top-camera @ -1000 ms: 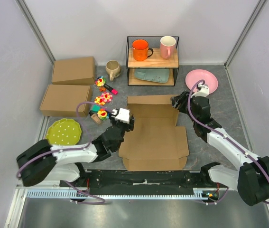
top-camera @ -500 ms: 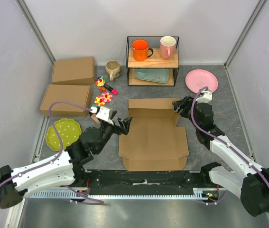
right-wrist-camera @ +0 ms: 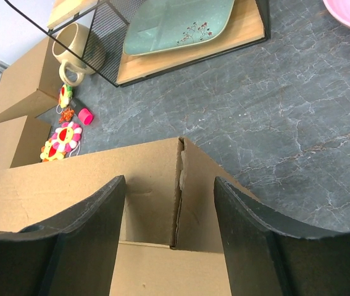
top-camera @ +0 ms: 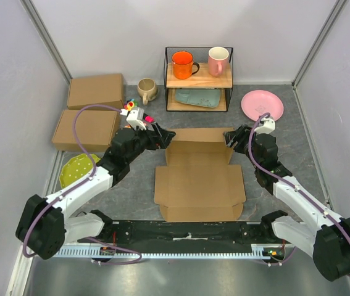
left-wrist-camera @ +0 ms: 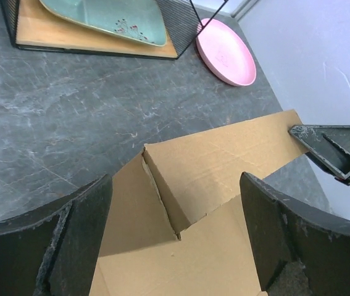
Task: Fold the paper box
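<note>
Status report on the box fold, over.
Left gripper open, astride paper box far-left corner. Right gripper open, astride far-right corner. Back wall up. Nothing blocking.

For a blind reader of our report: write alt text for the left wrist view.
The left gripper, jaws wide open, hovers over a raised corner of the brown paper box, one jaw to each side, not gripping it. Behind, on the grey table, are a pink plate and a teal dish on a wire rack.
</note>
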`<action>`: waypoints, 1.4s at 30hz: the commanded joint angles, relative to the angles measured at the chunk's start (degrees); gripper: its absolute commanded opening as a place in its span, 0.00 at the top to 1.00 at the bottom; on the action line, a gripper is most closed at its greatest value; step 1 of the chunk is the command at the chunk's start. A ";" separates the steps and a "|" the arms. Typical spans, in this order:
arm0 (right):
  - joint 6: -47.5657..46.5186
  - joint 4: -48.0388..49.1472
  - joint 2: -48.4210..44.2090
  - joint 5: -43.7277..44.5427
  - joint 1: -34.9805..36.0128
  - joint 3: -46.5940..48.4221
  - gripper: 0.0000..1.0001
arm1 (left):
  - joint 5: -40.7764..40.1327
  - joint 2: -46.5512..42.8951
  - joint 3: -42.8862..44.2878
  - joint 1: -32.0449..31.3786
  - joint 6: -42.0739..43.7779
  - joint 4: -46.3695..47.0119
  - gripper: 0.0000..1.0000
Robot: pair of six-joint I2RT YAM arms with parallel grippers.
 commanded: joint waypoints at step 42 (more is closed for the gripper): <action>-0.90 -7.50 3.70 1.14 -0.55 -4.80 0.41 | 9.60 9.20 -8.45 5.09 -13.94 16.27 0.29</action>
